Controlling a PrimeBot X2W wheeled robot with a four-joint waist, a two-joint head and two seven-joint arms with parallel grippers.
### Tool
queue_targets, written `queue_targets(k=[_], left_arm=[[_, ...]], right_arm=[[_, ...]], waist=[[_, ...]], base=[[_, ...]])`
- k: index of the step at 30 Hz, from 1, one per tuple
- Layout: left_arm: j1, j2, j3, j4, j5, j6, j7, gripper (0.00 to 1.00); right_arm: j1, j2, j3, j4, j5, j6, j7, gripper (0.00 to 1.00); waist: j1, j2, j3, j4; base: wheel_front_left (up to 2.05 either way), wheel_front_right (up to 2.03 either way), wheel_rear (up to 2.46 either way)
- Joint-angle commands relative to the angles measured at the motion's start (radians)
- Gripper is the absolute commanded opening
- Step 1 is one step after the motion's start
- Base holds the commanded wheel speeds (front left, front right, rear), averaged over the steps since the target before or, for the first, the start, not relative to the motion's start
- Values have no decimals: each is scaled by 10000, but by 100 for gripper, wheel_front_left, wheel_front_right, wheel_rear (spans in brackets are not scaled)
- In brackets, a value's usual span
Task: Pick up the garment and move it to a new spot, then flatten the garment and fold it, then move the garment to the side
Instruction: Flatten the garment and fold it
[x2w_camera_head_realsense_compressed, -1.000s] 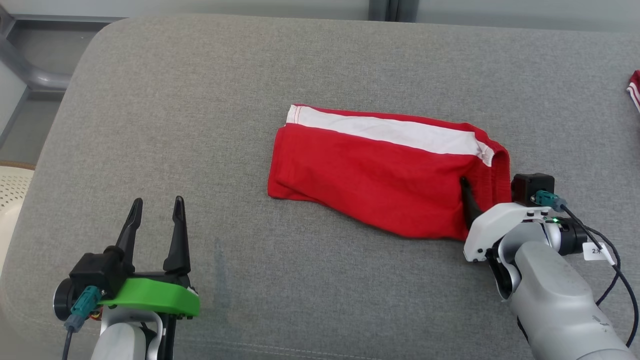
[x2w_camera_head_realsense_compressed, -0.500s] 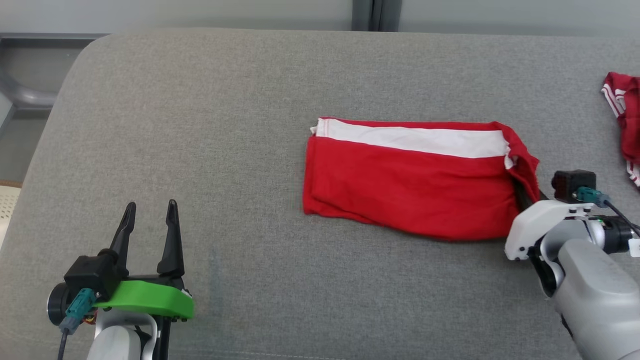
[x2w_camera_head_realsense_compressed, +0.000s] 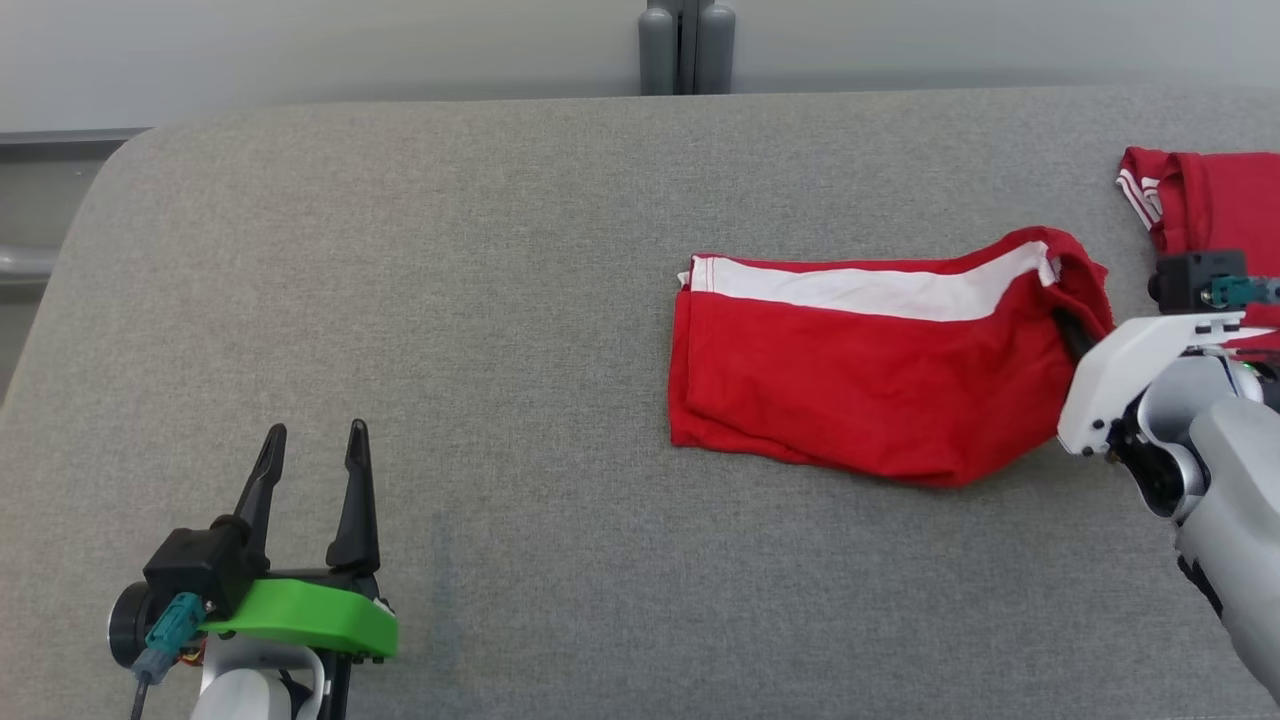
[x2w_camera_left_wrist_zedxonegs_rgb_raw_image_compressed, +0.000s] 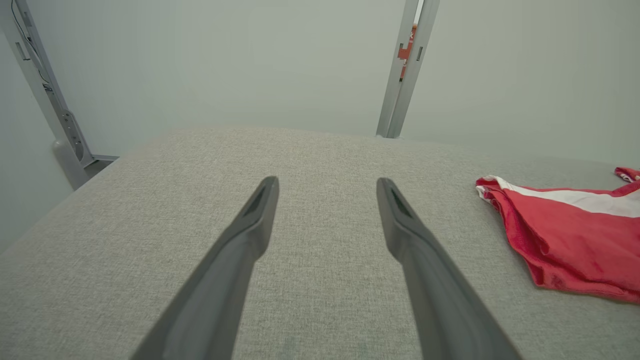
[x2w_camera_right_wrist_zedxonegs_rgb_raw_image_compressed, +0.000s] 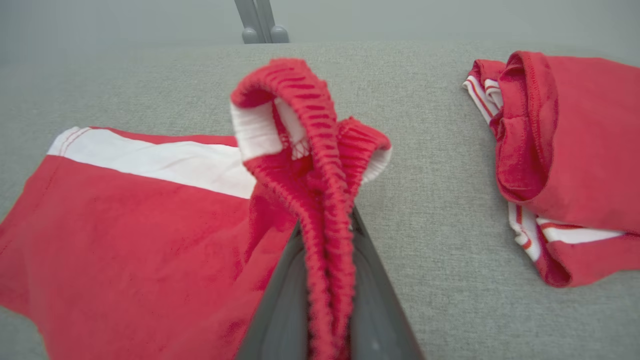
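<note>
- Item: garment (x2w_camera_head_realsense_compressed: 860, 380), red shorts with a white side stripe. It lies on the desk (x2w_camera_head_realsense_compressed: 450, 300) just to the left of the second red garment (x2w_camera_head_realsense_compressed: 1200, 195), as reckoned in the head view, and apart from it.
- Condition: a compact, doubled-over rectangle is presented, with few creases. Flattening and folding are judged complete.
- Waistband (x2w_camera_right_wrist_zedxonegs_rgb_raw_image_compressed: 310, 110): the ribbed end nearest the second red garment is raised off the desk and bunched upward. The rest of the cloth rests flat.
- Right hand (x2w_camera_head_realsense_compressed: 1072, 330): clamped on the waistband, with cloth pinched between the two dark fingers, as shown in the right wrist view. It is placed between the garment's body and the second red garment.
- Left hand (x2w_camera_head_realsense_compressed: 315, 440): fingers spread and nothing held. It is parked well apart from the second red garment, on the far side of the garment from it.
- Second red garment: folded, striped at its hem, untouched by either hand.
- Step in hand, as judged: the last one, moving the garment to the side.
- Outstanding: the folded garment is to be set down at the side and released, with the fold kept intact. A single-end grip is judged liable to open the layers.
</note>
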Motion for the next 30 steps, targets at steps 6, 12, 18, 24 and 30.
queue_targets(k=[6, 12, 18, 24, 30], left_arm=[[-10, -57, -46, 98, -22, -33, 3, 100], [-60, -121, -200, 120, -87, -33, 3, 100], [-196, -183, -365, 131, -151, -33, 3, 100], [-394, -231, -603, 221, -211, -33, 3, 100], [-426, -271, -703, 298, -233, -33, 3, 100]], right_arm=[[-221, 484, 145, -1529, 1970, -17, 1329, 0], [-360, 1272, 13, -1757, 2748, -14, 1915, 0], [-659, 2179, -19, -1060, 2570, -12, 1776, 0], [-1061, 2830, -44, 92, 2135, -12, 1270, 0], [-1228, 3087, 120, 672, 1885, -12, 582, 100]], waist=[[0, 0, -121, -55], [0, 0, -85, 164], [0, 0, 28, 508], [0, 0, 182, 874], [0, 0, 186, 1004]], base=[[0, 0, 0], [0, 0, 0], [0, 0, 0], [0, 0, 0], [0, 0, 0]])
